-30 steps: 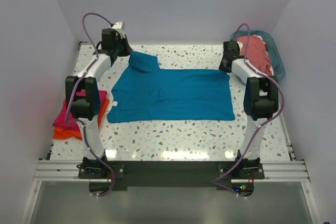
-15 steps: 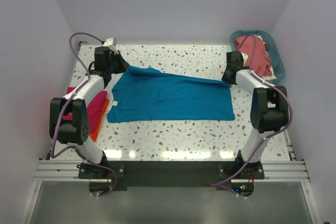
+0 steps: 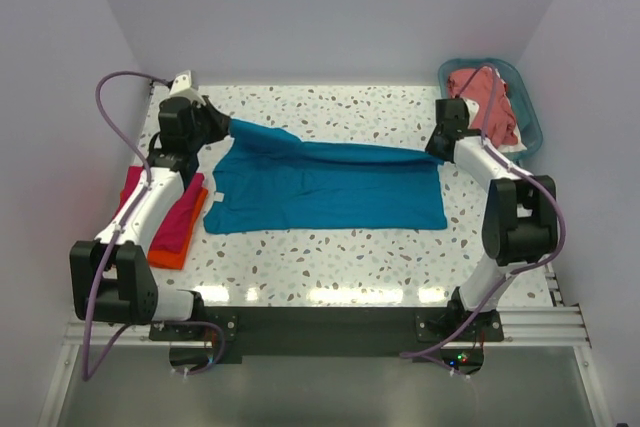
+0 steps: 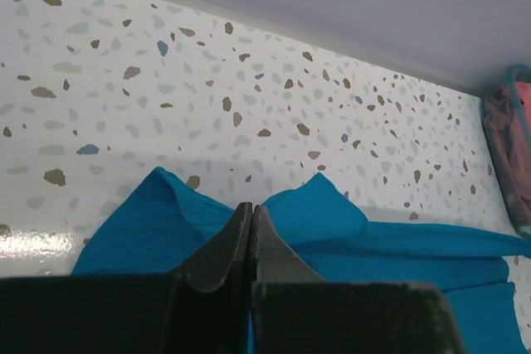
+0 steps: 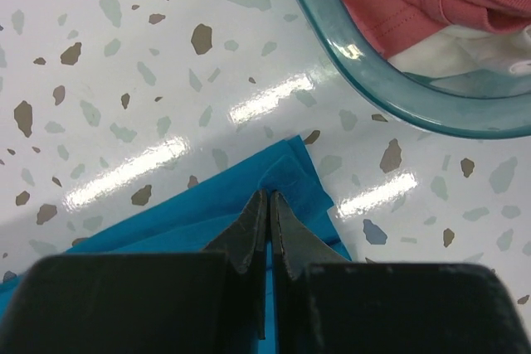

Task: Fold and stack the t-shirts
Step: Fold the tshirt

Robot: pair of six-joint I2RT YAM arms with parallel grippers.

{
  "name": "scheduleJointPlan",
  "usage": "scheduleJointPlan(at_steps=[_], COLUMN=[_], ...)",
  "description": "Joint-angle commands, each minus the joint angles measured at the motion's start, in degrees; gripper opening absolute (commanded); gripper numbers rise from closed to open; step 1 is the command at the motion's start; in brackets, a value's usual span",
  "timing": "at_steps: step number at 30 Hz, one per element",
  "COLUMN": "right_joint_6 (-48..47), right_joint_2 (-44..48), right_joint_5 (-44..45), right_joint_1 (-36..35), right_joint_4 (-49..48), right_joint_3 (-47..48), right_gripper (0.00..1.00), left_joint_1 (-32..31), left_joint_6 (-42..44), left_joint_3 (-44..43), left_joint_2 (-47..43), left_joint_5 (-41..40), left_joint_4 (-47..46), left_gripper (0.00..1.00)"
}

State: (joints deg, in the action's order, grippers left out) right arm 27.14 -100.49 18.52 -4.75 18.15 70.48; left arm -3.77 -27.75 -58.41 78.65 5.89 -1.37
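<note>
The teal blue t-shirt [image 3: 330, 187] lies spread on the table's middle, its far edge lifted and pulled taut between both grippers. My left gripper [image 3: 228, 127] is shut on its far left corner; the cloth bunches on both sides of the fingers in the left wrist view [image 4: 315, 213]. My right gripper [image 3: 432, 152] is shut on the far right corner [image 5: 286, 180]. The hot pink t-shirt [image 3: 175, 212] lies folded on the folded orange t-shirt [image 3: 172, 252] at the left edge. The salmon-red t-shirt [image 3: 488, 102] sits in the basket.
The teal plastic basket [image 3: 525, 112] stands at the far right corner; its rim [image 5: 365, 80] is just beyond the right gripper. White walls close the table on three sides. The left arm reaches over the folded stack.
Both grippers have moved apart, the left one outward to the left and higher, the right one slightly right. The shirt's far edge has been drawn out straight and taut.
</note>
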Motion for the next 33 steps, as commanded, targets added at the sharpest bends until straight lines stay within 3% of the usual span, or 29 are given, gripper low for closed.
scheduleJointPlan(at_steps=[1, 11, 15, 19, 23, 29, 33], right_joint_6=[1.69, 4.76, 6.00, 7.14, 6.88, 6.26, 6.97], right_joint_2=[3.98, 10.82, 13.91, 15.32, 18.04, 18.58, 15.24], right_joint_5=[0.38, -4.28, -6.92, -9.20, -10.44, -11.22, -12.46], right_joint_1=[0.18, 0.36, 0.45, 0.62, 0.71, 0.54, -0.25], right_joint_4=[-1.63, -4.26, -7.51, -8.75, -8.22, -7.52, -8.83], right_joint_3=[-1.74, -12.45, -18.17, -20.82, -20.29, -17.57, -15.99], right_gripper=[0.00, 0.01, 0.21, 0.35, 0.38, 0.38, 0.36], left_joint_1=[0.52, 0.52, 0.52, 0.52, 0.52, 0.52, -1.50], left_joint_6=[-2.13, -8.63, -12.76, -14.97, -14.62, -15.05, -17.25], left_joint_3=[2.94, 16.39, 26.39, 31.95, 30.82, 26.08, 19.67], left_joint_2=[-2.45, -13.76, -19.84, -23.98, -25.56, -21.28, -11.26], left_joint_5=[-0.27, -2.63, -4.74, -5.71, -5.71, -4.93, -5.62], left_joint_4=[-0.13, 1.28, 1.28, 1.28, 3.99, 2.95, 2.51], left_gripper=[0.00, 0.00, 0.01, 0.35, 0.52, 0.51, 0.40])
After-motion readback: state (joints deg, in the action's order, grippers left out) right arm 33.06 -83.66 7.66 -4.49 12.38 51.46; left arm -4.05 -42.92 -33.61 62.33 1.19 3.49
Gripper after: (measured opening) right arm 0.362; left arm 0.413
